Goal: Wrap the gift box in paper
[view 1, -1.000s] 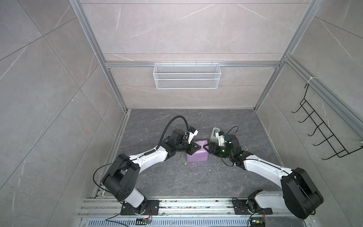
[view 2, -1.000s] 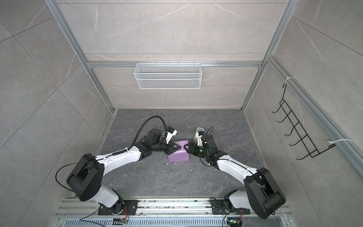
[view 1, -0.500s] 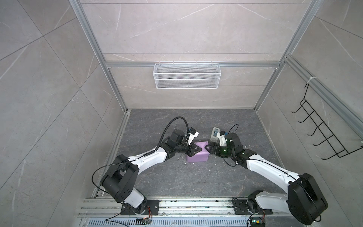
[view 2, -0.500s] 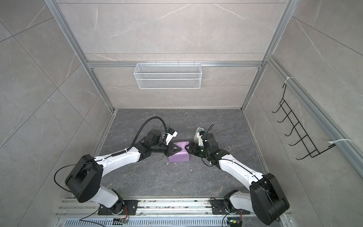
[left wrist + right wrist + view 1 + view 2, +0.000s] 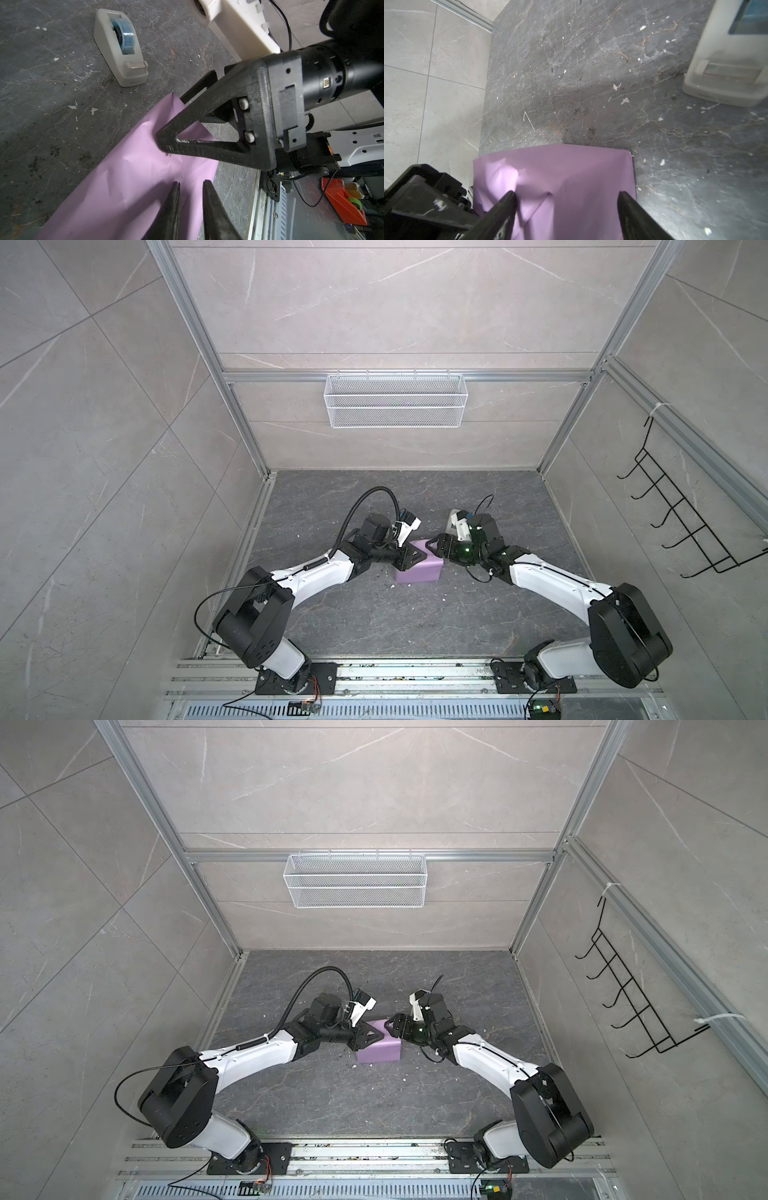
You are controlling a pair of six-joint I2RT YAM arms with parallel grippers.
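Where the dark grey table [image 5: 374, 635] lies bare around it, the paper [image 5: 419, 572] shows lilac side out, folded into a boxy parcel near the middle in both top views; the gift box cannot be seen, as the paper [image 5: 380, 1050] covers everything there; creases and one diagonal fold line cross its upper face in the right wrist view [image 5: 571, 170].

The left end effector [image 5: 417, 562] rests at the parcel's left upper edge; in the left wrist view its jaws [image 5: 190, 182] stand only narrowly parted over the paper [image 5: 135, 187], with nothing seen clamped between them.

The right end effector [image 5: 434, 545] sits at the parcel's right upper corner; it is released, its jaws spread wide over the lilac face in the right wrist view [image 5: 566, 193]; in the left wrist view one of its fingers [image 5: 207, 116] has its tip on the paper.

A white tape dispenser [image 5: 120, 49] with a blue roll stands on the table near the parcel, apart from it; its blurred base shows in the right wrist view [image 5: 733, 62].
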